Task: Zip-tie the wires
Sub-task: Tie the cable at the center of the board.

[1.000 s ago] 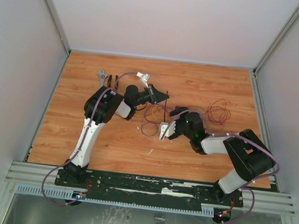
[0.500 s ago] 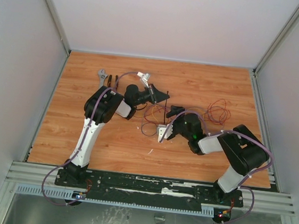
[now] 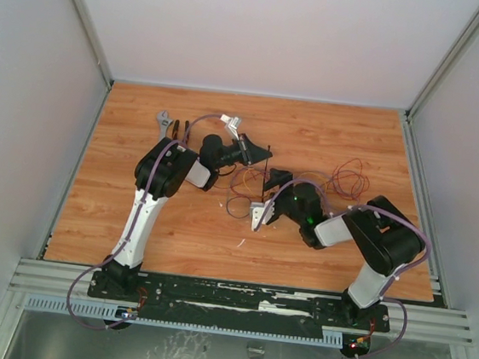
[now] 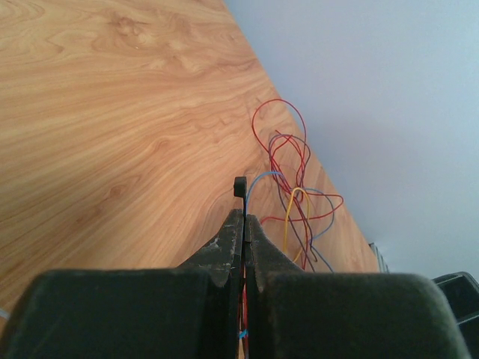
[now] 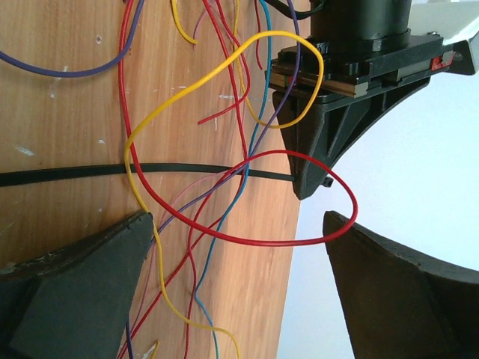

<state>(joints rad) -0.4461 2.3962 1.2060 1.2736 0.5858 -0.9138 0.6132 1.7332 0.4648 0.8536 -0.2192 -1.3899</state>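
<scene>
Mostly, wires (image 3: 349, 180) lie well inside table (image 3: 330, 129) edges.

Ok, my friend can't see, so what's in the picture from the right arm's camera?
The left tool, shut, pinches one end of a thin black zip tie that stretches sideways over a wooden table. Red, yellow, blue and purple wires loop across it, and the right tool stands wide open at the bottom.
</scene>
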